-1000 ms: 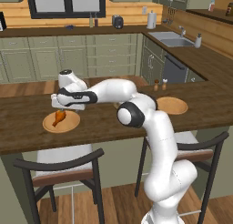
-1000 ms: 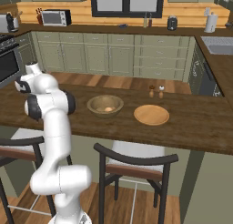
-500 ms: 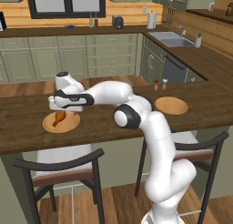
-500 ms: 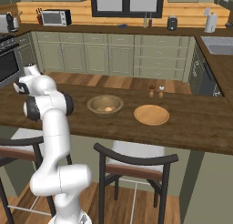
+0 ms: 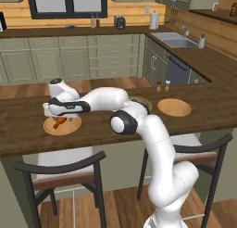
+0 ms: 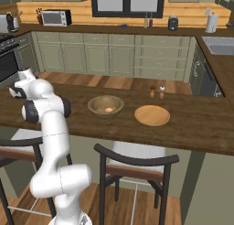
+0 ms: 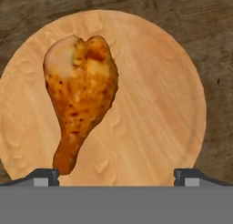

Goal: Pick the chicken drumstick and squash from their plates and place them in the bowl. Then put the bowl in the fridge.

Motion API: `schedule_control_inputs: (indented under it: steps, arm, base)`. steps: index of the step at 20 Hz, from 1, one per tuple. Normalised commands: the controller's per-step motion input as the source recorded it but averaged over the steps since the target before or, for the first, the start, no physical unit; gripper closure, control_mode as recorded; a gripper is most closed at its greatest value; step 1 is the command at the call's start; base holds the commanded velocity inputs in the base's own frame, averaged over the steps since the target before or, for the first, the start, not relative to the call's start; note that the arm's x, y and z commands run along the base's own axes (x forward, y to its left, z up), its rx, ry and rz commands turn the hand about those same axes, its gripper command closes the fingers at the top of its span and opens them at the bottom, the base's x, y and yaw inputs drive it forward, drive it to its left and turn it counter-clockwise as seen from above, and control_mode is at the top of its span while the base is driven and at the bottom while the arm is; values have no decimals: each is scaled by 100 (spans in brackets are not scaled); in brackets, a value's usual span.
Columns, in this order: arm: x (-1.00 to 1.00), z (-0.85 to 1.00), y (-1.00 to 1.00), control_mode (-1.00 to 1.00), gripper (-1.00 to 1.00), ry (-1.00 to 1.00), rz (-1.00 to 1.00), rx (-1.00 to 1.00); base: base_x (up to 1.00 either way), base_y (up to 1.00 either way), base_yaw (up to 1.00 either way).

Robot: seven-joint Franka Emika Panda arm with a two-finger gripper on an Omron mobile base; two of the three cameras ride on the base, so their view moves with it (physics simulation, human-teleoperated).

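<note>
Wooden plate (image 7: 154,104) under chicken drumstick (image 7: 82,91)

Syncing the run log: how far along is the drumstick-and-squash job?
Done: the squash sits in the bowl, and its plate is bare. In hand: the gripper hangs over the other plate with its jaws open, and the chicken drumstick lies on that plate, ungrasped. Left: grasp the drumstick, drop it in the bowl, then carry the bowl to the fridge.

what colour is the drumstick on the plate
Orange-brown with darker speckles and a pale patch; the chicken drumstick shows best in the hand view.
</note>
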Motion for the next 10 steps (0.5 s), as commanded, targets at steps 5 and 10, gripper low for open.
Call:
schedule_control_inputs:
  steps: [5, 10]
  arm:
    - [0, -14, 21, -100, -100, 0, 0, 0]
    - [1, -20, 13, -100, -100, 0, 0, 0]
  base:
    - [0, 0, 0]
    - [0, 0, 0]
